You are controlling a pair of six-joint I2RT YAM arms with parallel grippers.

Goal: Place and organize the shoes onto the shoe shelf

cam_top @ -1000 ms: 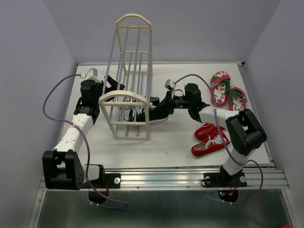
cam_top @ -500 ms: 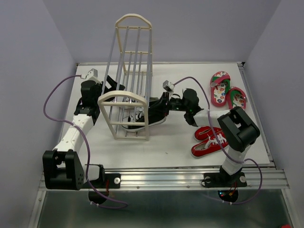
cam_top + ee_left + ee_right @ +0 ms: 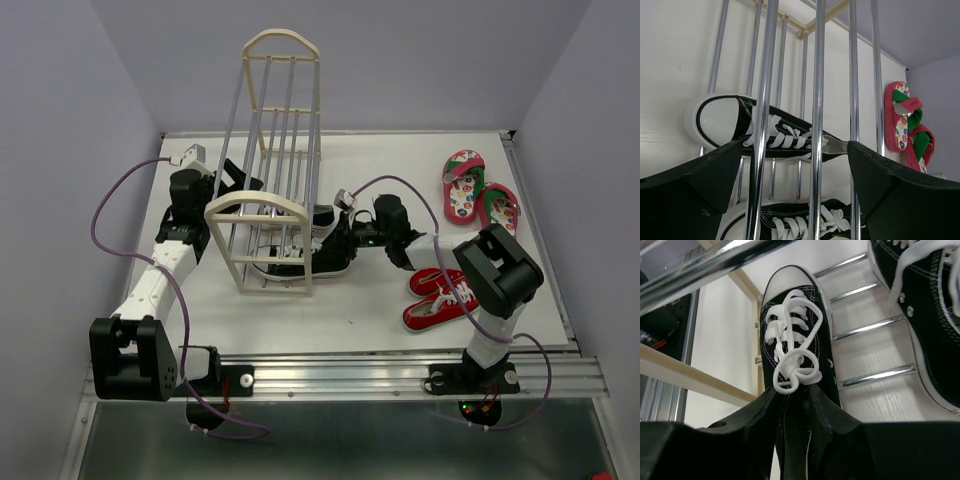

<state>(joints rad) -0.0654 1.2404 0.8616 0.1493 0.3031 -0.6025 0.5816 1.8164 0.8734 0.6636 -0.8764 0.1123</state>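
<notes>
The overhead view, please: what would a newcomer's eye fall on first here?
The tall cream shoe shelf at the table's centre-left, with the right gripper reaching into its low tier, fingers either side of a black sneaker. Right of it, two red sneakers and two pink flip-flops lie on the table, outside the shelf.

The top camera looks down from behind the near edge over the whole table [image 3: 380, 300]. Both wrist cameras sit close at the shoe shelf [image 3: 262, 205], viewing the black sneakers [image 3: 785, 137] from opposite sides.
</notes>
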